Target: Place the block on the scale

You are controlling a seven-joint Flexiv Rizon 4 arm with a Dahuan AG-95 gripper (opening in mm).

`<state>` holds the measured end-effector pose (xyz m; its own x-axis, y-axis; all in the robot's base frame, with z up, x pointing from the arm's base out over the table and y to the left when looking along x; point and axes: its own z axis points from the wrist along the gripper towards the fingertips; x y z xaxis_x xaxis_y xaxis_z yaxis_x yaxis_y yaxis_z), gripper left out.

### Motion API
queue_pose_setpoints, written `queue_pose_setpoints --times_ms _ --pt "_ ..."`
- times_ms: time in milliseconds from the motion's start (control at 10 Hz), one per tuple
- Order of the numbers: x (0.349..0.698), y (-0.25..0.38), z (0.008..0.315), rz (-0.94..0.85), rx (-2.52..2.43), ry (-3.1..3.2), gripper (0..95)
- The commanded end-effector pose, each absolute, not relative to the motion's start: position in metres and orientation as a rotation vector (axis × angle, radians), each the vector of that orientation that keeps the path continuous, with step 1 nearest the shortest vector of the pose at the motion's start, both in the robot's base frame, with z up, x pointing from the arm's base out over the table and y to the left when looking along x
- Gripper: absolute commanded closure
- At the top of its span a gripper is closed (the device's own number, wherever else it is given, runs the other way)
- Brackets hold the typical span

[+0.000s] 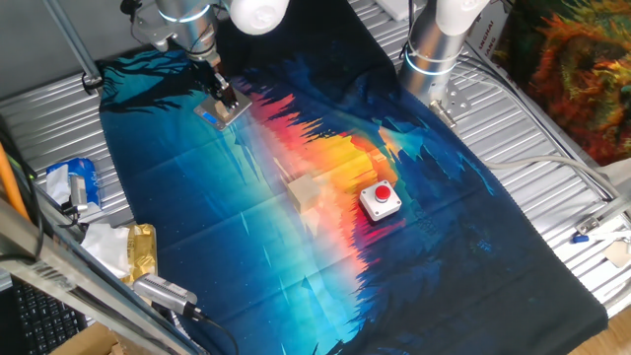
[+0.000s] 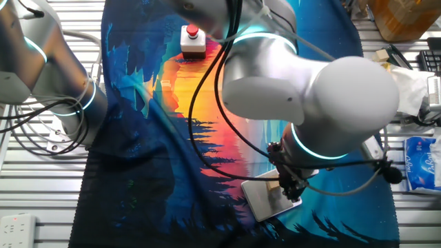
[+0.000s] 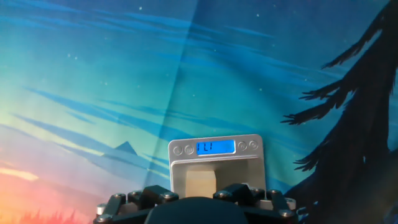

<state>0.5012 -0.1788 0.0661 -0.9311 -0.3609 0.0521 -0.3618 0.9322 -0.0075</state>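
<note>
Hovering low over the small flat square scale with a grey metallic plate (image 3: 216,168), the black two-finger gripper (image 3: 198,194) fills the bottom edge of the hand view, and between its two dark fingertips sits one tiny tan wooden cube (image 3: 200,182), resting on or just above the plate; I cannot tell whether the fingers grip it or stand slightly apart from it. One blue lit display shows on the scale's far edge, with two round buttons on either side. In the other fixed view the same cube (image 2: 275,186) shows as a tan speck on the plate (image 2: 262,200) at lower centre, beside the gripper (image 2: 289,187). From the first fixed view, gripper (image 1: 225,96) and scale (image 1: 219,114) sit at upper left of the colourful forest-sunset cloth (image 1: 246,247). Near the frame's middle stands one larger pale wooden block (image 1: 304,190), and just right of it one white box with a red button (image 1: 380,200), both well apart from the scale.
</note>
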Motion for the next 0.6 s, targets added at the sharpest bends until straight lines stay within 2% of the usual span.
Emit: queue_pose_setpoints --times_ms 100,600 --pt "0.4999 -0.1784 0.0684 0.043 0.631 -3.025 95.0" --pt "0.5014 -0.1784 0.0704 0.064 0.709 -2.994 95.0"
